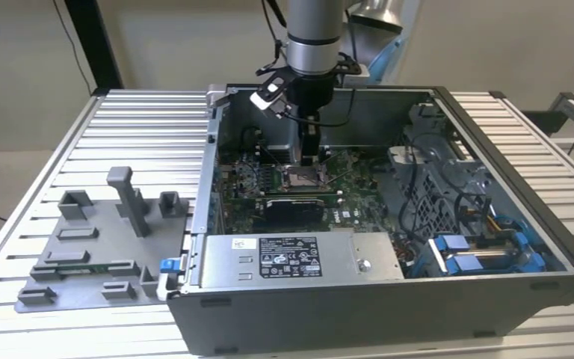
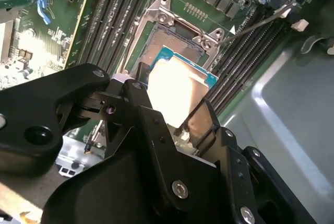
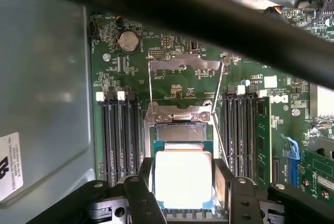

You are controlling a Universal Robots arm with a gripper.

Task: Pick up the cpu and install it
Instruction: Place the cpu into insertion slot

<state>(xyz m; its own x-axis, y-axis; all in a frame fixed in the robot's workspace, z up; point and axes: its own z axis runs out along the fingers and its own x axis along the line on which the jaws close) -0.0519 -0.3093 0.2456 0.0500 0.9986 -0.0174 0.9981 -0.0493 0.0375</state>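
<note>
Exterior view, I have the gripper [image 1: 310,158] low inside the computer case [image 1: 387,310], second wrist view, fingers [image 2: 201,125] clamped on the cpu [image 2: 177,91] by two opposite edges, first wrist view, cpu [image 3: 182,179] held over the open socket [image 3: 180,130], partly covering it

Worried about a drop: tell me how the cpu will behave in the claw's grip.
The cpu looks like a thin, stiff plate with a metal top, so it probably won't flex in the claw. Its glossy lid suggests slipperiness; gripped by its edges, it could slide or tilt. It looks small and likely light, but a drop onto the socket might damage it.
</note>
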